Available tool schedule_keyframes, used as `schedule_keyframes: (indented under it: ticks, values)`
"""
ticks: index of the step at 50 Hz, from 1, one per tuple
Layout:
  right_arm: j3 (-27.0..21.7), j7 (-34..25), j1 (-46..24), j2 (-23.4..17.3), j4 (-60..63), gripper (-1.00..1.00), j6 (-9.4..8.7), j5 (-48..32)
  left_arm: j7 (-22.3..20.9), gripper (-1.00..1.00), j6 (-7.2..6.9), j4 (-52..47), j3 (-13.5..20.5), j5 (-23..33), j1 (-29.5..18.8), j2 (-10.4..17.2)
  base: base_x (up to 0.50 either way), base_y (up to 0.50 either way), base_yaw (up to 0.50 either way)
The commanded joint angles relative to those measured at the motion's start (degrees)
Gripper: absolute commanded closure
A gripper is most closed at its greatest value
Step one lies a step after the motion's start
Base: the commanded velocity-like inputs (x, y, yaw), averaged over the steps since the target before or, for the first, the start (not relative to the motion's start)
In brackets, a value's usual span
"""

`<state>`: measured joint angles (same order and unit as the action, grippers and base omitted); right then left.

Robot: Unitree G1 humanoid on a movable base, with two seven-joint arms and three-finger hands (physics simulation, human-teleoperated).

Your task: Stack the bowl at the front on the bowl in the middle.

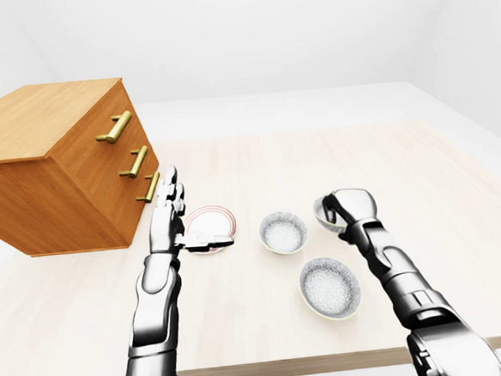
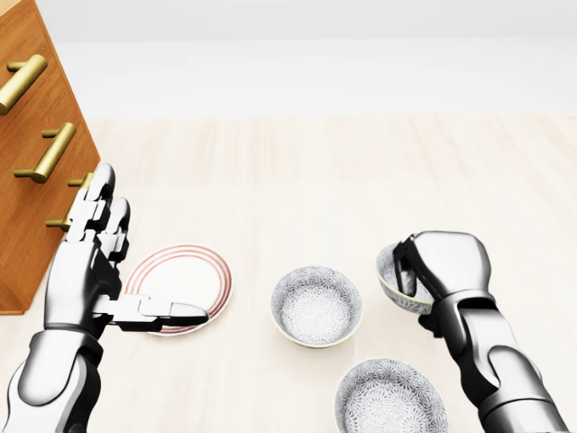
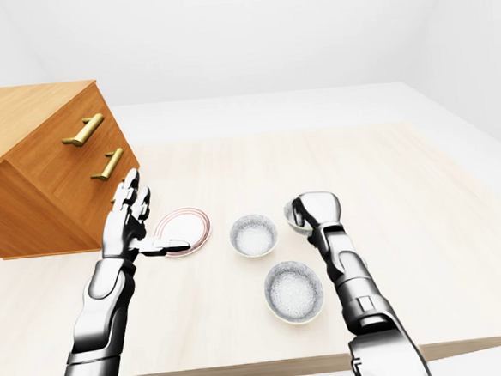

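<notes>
Three white bowls with grey patterning, close together.
The middle bowl sits upright at left, the near bowl upright to its right, and the far-right bowl has fingers closed on its rim.
</notes>
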<state>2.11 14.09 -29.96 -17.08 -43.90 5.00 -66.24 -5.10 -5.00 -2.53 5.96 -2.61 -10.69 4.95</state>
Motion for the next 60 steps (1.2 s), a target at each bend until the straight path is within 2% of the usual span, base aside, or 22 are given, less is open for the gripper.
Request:
schedule_keyframes:
  ticks: [1, 11, 19, 30, 39, 60]
  values:
    - [-3.5, -8.2, 5.4, 0.5, 16.5, 1.0, 0.0, 3.6, -0.1, -1.0, 0.0, -0.3, 0.2, -0.1, -0.1, 0.2, 0.0, 0.0, 0.0]
    - [-6.0, -17.2, 10.0, 1.4, 31.3, 1.0, 0.0, 8.9, 0.0, -1.0, 0.0, -1.2, 0.4, -0.1, -0.2, 0.3, 0.0, 0.0, 0.0]
    - [-7.1, -19.6, 11.3, 1.1, 36.6, 1.0, 0.0, 9.8, 0.0, -1.0, 0.0, -1.3, 0.4, -0.1, -0.2, 0.2, 0.0, 0.0, 0.0]
    - [-7.0, -28.0, 14.3, 4.0, 49.8, 1.0, 0.0, 12.7, 0.0, -1.0, 0.0, -1.3, 0.4, 0.0, 0.0, 0.2, 0.0, 0.0, 0.0]
    - [-4.5, -27.4, 15.7, 6.0, 52.8, 1.0, 0.0, 8.0, 0.0, -1.0, 0.0, -1.1, 0.2, 0.0, 0.1, 0.1, 0.0, 0.0, 0.0]
    - [-0.2, -29.4, 18.0, 9.4, 56.6, 1.0, 0.0, 4.3, 0.0, -1.0, 0.0, -0.9, 0.4, -0.3, 0.3, 0.2, 0.0, 0.0, 0.0]
